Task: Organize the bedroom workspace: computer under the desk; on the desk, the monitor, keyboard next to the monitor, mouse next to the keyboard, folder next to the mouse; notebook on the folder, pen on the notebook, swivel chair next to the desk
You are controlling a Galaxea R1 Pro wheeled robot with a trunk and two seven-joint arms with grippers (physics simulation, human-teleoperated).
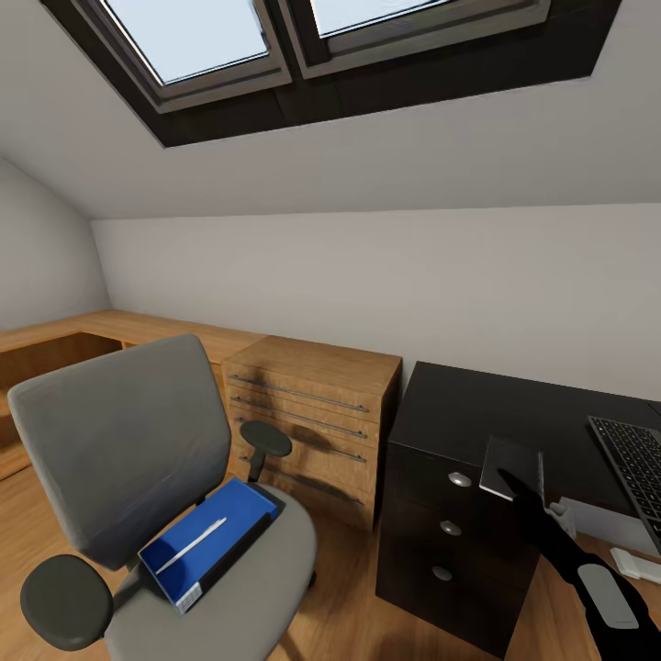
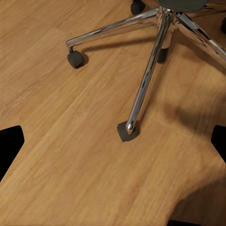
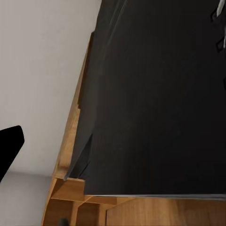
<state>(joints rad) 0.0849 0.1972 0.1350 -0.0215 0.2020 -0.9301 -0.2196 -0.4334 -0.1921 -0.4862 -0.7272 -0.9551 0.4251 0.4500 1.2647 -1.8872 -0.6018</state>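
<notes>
The grey swivel chair (image 1: 119, 431) stands at the left on the wood floor, and its chrome base (image 2: 150, 70) with castors also shows in the left wrist view. On its seat lies the blue folder (image 1: 207, 542) with a white pen (image 1: 191, 545) on top. The black desk (image 1: 459, 404) with silver-knobbed drawers is at the right. The keyboard (image 1: 633, 459) lies on it at the picture's edge. My right gripper (image 1: 514, 482) is over the desk's front corner, open at a thin dark grey flat rectangle that looks like the notebook (image 1: 512, 464). My left gripper (image 2: 113, 141) hangs open above the floor by the chair's base.
A low light-wood cabinet (image 1: 312, 404) with long bar handles stands between chair and desk, against the sloped wall. A wooden ledge (image 1: 83, 330) runs along the far left. Small pale objects (image 1: 633, 562) lie on the floor under the desk. Skylights (image 1: 202, 37) are overhead.
</notes>
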